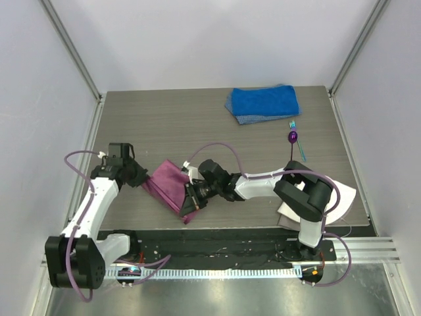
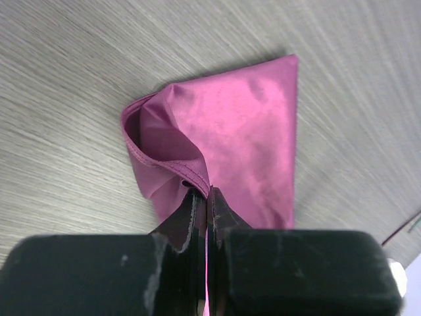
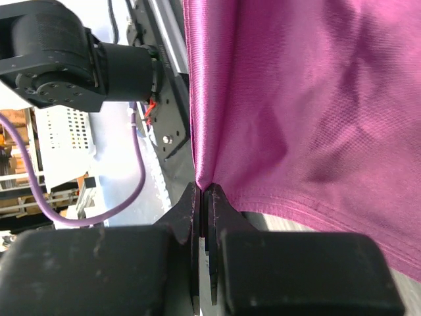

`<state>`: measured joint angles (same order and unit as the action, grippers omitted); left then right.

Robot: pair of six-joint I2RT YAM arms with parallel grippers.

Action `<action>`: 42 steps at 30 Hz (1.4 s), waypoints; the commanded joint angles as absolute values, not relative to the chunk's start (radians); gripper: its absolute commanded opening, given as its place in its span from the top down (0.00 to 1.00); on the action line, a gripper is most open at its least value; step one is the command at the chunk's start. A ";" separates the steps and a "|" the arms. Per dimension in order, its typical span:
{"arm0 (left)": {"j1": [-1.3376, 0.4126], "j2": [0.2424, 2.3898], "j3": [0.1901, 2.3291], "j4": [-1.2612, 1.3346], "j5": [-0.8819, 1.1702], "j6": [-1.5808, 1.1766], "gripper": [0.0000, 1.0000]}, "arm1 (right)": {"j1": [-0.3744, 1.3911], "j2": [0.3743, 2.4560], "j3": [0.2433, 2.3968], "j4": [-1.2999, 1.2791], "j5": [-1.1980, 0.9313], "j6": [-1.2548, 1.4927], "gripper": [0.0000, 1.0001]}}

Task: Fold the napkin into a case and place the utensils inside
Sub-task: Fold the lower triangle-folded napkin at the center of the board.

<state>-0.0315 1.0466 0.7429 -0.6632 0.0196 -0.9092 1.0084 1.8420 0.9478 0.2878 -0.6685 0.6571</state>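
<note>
Since the left gripper [image 1: 145, 178] and the right gripper [image 1: 193, 197] each clamp, jaws closed, an edge of the napkin [image 1: 170, 184], half folded at the near left, they should, I think, travel together and keep it taut, leaving the utensils [image 1: 293, 137] far right untouched.

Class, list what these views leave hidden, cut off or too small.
Top view: the fork beside the spoon is too small to count tines.
Top view: the right arm covers much of the white cloth.
Right wrist view: the napkin runs past the frame, pinched by the right claw.
Left wrist view: the left claw hides the napkin corner it pinches.
</note>
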 commanded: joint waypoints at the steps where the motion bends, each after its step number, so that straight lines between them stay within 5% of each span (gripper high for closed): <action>1: -0.038 1.115 0.778 -0.508 -0.012 -0.916 1.00 | 0.996 1.867 0.910 0.270 -0.747 0.672 0.99; 14: -0.101 1.296 0.821 -0.422 -0.023 -0.940 1.00 | 0.913 1.920 0.907 0.236 -0.776 0.631 0.99; 42: -0.100 1.359 0.775 -0.416 -0.110 -0.927 1.00 | 0.865 1.947 1.060 0.025 -0.712 0.497 0.60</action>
